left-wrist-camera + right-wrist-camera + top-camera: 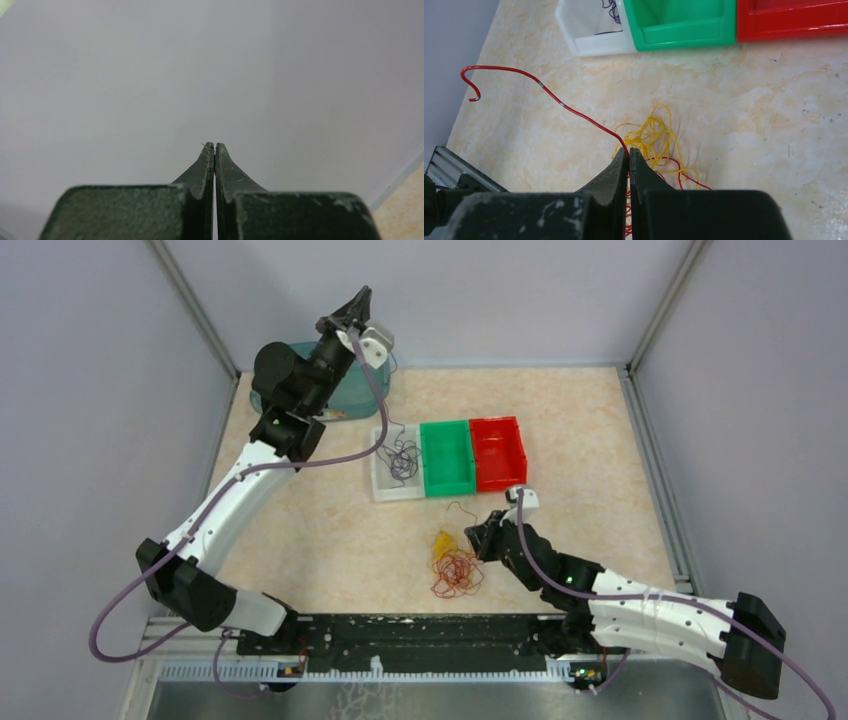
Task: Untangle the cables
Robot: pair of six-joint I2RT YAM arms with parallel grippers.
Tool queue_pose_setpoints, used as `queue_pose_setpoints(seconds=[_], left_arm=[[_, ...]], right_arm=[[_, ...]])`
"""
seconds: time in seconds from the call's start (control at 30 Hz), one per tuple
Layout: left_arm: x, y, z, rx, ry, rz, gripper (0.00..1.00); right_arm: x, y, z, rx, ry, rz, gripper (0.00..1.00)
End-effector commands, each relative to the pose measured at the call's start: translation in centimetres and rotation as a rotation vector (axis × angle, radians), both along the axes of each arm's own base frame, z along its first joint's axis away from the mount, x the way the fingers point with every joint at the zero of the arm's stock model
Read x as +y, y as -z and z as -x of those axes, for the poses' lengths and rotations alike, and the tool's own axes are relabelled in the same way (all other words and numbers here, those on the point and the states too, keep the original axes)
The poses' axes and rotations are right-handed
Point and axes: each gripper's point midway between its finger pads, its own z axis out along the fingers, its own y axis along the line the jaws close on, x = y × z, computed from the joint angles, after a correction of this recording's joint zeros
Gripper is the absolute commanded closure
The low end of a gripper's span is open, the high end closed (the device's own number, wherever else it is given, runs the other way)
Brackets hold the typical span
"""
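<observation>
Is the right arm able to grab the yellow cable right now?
Probably not yet. The yellow cable lies uncovered just past the right pincer, so it looks near enough. But the pincer is shut on the red cable, so it would likely have to let go first.

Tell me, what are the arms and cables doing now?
Left gripper shut, raised. Right gripper shut on red cable, tangled with yellow cable. Purple cable in white bin. Nothing blocking.
</observation>
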Motion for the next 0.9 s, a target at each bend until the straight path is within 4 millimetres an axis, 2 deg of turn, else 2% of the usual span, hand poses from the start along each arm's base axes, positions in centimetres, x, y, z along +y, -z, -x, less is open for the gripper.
queue_pose_setpoints(seconds=[0.0,0.13,0.37,0.5,0.63,0.7,0.8,0.87], left_arm=[[0.7,-1.4,-0.6,0.011,-0.023,0.065,1.0],[0.4,0.5,-0.8,0.031,-0.018,0.024,1.0],[-0.4,8.0,-2.2,0.165,-0.029,-0.125,1.0],[0.5,10.3,-3.5,0.19,-0.092,-0.194,1.0],[0.2,12.7,-3.4,0.251,-0.063,-0.218,1.0],[-0.3,15.2,-3.3,0.344,-0.035,-0.242,1.0],[-1.0,20.9,-3.2,0.542,-0.04,-0.324,1.0],[-1.1,23.3,-2.9,0.634,-0.04,-0.326,1.0]], right_arm=[[0.0,-0.3,-0.2,-0.008,0.018,-0.026,1.0],[-0.1,-0.1,-0.1,-0.005,0.018,-0.023,1.0],[-0.2,-0.2,-0.2,-0.007,0.028,-0.021,1.0],[-0.3,0.1,-0.2,-0.003,0.031,-0.011,1.0],[-0.3,0.2,-0.3,-0.001,0.036,-0.005,1.0],[-0.3,0.3,-0.3,0.002,0.036,-0.003,1.0],[-0.4,0.3,-0.3,0.009,0.043,-0.003,1.0],[-0.5,0.3,-0.3,0.011,0.049,-0.004,1.0]])
